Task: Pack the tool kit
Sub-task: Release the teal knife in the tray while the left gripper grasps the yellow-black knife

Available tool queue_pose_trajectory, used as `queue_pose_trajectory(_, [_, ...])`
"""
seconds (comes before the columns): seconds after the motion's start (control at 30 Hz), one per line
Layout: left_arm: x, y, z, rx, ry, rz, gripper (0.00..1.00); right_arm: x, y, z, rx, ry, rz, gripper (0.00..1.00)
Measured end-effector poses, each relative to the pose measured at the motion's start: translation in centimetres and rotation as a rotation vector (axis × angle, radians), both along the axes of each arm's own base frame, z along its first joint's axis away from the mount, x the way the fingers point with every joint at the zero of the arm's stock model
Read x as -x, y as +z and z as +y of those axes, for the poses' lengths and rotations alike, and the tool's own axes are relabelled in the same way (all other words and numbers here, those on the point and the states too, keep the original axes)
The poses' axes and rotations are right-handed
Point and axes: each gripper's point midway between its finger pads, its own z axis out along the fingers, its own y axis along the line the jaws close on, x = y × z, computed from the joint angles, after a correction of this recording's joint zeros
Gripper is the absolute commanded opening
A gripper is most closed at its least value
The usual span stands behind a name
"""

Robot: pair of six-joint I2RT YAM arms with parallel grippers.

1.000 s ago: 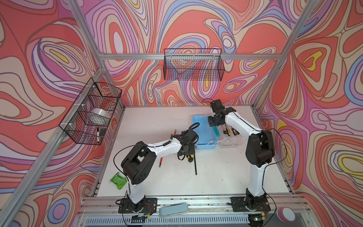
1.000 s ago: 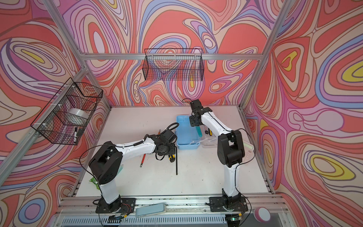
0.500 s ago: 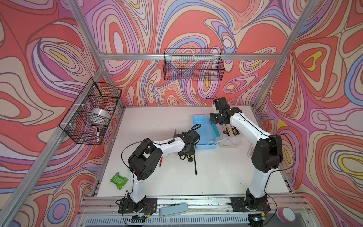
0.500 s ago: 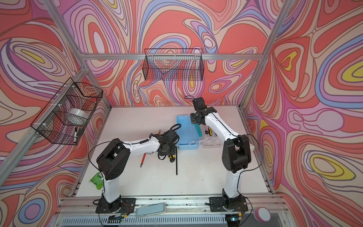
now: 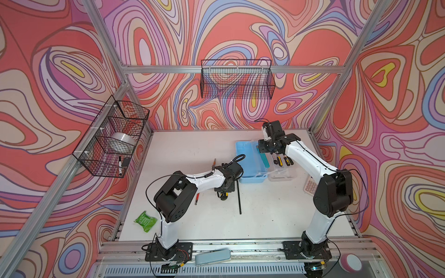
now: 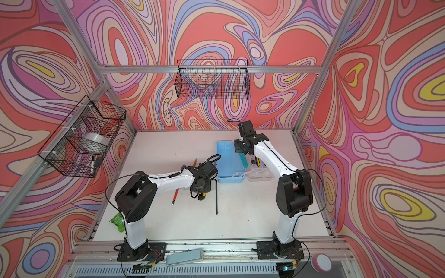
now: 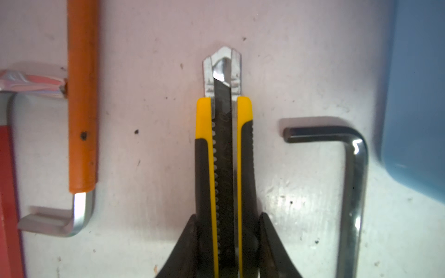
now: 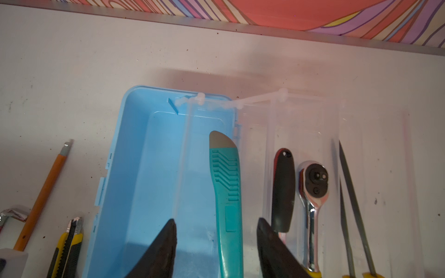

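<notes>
Where left tool (image 7: pixel 228 215) pinches, utility knife (image 7: pixel 225 144) lies between.

The yellow-and-black utility knife (image 7: pixel 225 168) and the black hex key (image 7: pixel 352 192) both run off the left wrist view's edge. In a top view the right arm (image 5: pixel 332 192) covers part of the pink calculator (image 5: pixel 310 187).

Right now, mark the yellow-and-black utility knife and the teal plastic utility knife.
yellow-and-black utility knife (image 7: pixel 225 168): left wrist view, central blade slot.
teal plastic utility knife (image 8: pixel 226 173): right wrist view, ribbed handle.
</notes>
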Motion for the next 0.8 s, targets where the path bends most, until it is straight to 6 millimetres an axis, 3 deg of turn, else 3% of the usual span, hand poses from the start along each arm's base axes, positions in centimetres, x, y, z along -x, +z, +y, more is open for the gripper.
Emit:
queue_pose_trajectory(0.17, [0.8,0.3,0.8,0.001,-0.009,-0.009,0.13,0.8,0.0,0.5,-0.050,0.006,0.006,0.51])
queue_pose_trajectory(0.4, [2.1,1.1,2.0,0.009,-0.023,-0.019,0.13,3.8,0.6,2.5,-0.173,0.054,0.004,0.49])
queue_pose_trajectory(0.6, [1.5,3.6,1.5,0.072,-0.036,-0.089,0.13,6.2,-1.6,5.6,-0.275,0.099,0.064,0.49])
queue_pose_trajectory(0.8, [1.9,1.9,1.4,0.056,-0.041,-0.044,0.13,6.8,-2.0,7.0,-0.310,0.114,0.086,0.48])
